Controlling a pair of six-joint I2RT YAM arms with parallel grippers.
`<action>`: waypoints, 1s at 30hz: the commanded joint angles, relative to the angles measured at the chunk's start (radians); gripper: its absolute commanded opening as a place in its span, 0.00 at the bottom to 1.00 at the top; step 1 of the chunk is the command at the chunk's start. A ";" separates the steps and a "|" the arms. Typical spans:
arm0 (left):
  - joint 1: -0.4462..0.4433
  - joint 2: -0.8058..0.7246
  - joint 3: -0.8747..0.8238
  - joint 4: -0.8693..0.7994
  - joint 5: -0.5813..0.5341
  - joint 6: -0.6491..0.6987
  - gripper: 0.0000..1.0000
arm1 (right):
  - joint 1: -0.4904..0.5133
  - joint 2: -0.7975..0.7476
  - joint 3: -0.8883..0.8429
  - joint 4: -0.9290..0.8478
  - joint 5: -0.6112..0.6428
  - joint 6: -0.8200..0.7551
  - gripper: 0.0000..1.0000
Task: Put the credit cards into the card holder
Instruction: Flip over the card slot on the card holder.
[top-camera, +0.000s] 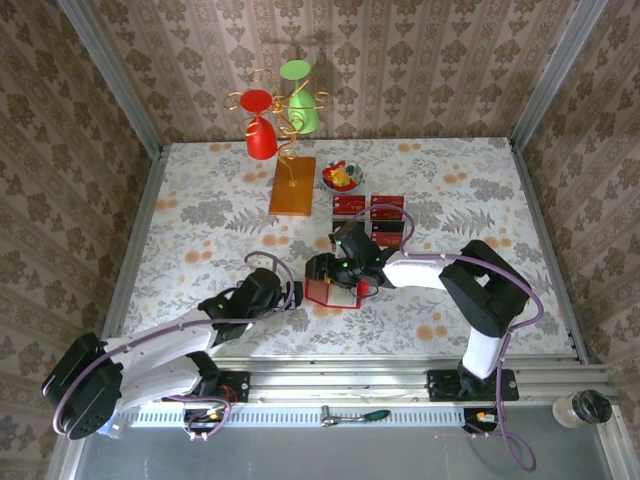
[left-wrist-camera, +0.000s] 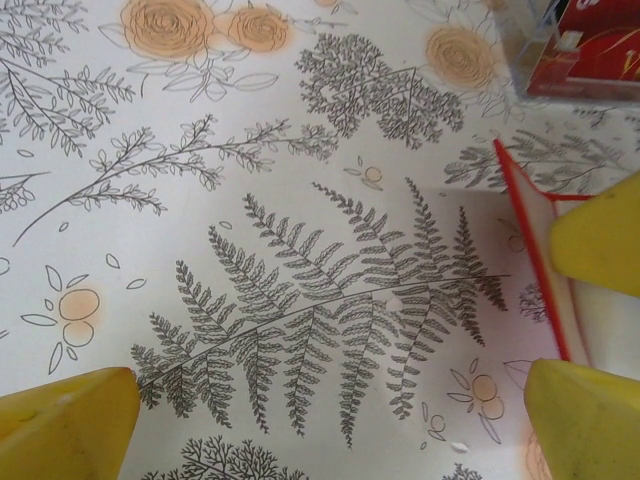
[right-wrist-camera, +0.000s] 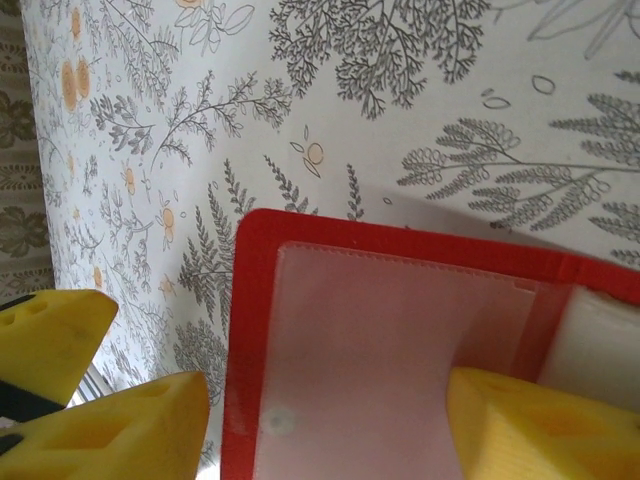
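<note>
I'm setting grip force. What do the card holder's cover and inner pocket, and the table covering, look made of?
The card holder: the cover looks like smooth red vinyl or faux leather, evenly coloured; the pale pocket seems frosted translucent plastic film, with a faint seam along its top. The table covering: matte printed cloth or vinyl, ferns and flowers; unclear which.
</note>
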 joint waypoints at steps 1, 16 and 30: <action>0.006 0.014 0.023 0.016 0.005 -0.004 1.00 | -0.008 -0.031 -0.029 0.010 0.004 -0.006 0.58; 0.014 0.048 0.039 0.027 0.016 0.022 1.00 | -0.016 -0.012 -0.022 0.008 -0.013 -0.012 0.09; 0.026 0.169 0.113 0.060 0.051 0.078 1.00 | -0.018 0.040 -0.001 -0.004 -0.028 -0.017 0.08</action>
